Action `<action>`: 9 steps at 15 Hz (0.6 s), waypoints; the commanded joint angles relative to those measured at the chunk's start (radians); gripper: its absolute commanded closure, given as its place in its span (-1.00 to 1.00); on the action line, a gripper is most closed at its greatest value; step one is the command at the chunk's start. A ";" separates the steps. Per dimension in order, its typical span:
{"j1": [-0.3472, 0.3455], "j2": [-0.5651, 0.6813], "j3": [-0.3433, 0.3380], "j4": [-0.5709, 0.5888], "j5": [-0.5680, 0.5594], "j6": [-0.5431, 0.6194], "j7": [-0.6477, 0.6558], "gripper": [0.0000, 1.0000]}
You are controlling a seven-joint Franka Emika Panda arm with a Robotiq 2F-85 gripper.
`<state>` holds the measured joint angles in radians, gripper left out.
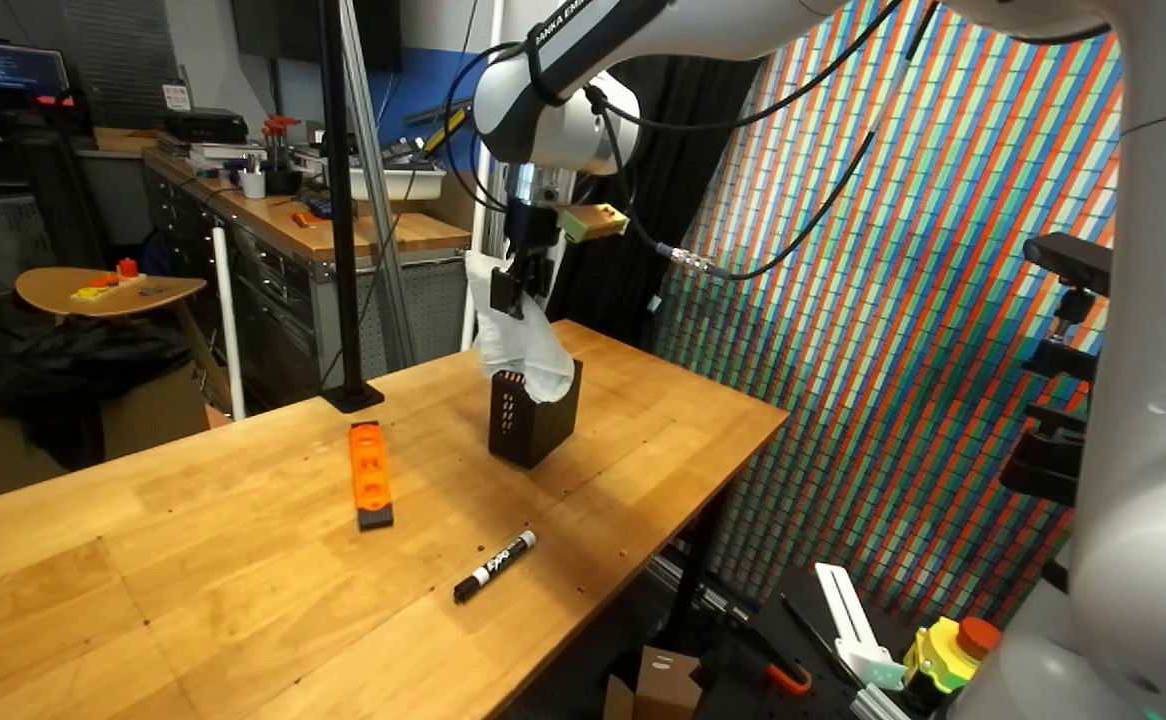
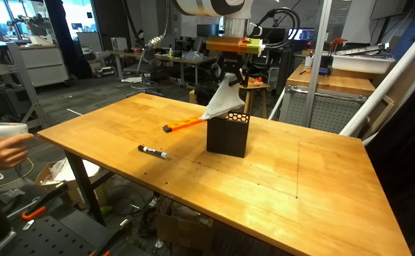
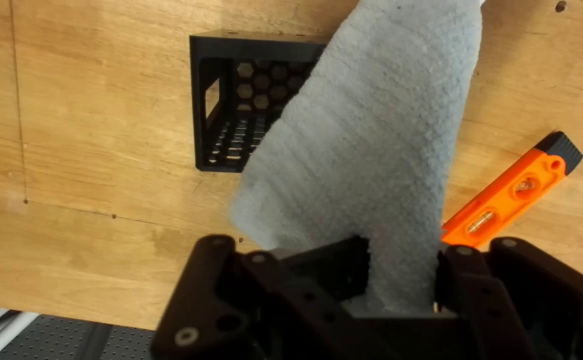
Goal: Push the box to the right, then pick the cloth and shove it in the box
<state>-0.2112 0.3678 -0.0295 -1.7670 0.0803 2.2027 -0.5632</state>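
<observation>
My gripper [image 1: 515, 290] hangs above the table, shut on the upper part of the whitish cloth [image 1: 513, 345]. In the wrist view the cloth [image 3: 371, 130] is bunched between the two fingers and spreads away from them. Directly below stands the box [image 1: 538, 430], black, upright and open-topped, with perforated sides. The cloth's lower end drapes over part of its top, and in an exterior view a corner of cloth [image 2: 227, 97] pokes out past one edge of the box [image 2: 227, 137]. Part of the box's opening is hidden by cloth, while its rim [image 3: 256, 47] shows on one side.
An orange level [image 1: 370, 470] lies on the wooden table near the box. Closer to a table edge is a black-and-white marker [image 1: 495, 566]. A black post [image 1: 336, 220] rises from the far table edge. In an exterior view a person's hand [image 2: 6, 149] holds a white controller.
</observation>
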 commanded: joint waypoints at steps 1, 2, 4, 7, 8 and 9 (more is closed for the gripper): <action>0.002 0.010 0.006 -0.005 0.001 -0.003 0.004 1.00; 0.001 0.016 0.007 -0.007 0.003 -0.003 0.004 1.00; -0.008 0.032 0.013 -0.005 0.020 -0.006 -0.004 1.00; -0.019 0.049 0.016 -0.005 0.039 -0.008 -0.011 1.00; -0.023 0.052 0.016 -0.008 0.043 -0.006 -0.013 1.00; -0.028 0.058 0.017 -0.008 0.050 -0.006 -0.016 1.00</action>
<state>-0.2168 0.4184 -0.0253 -1.7833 0.1002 2.2026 -0.5635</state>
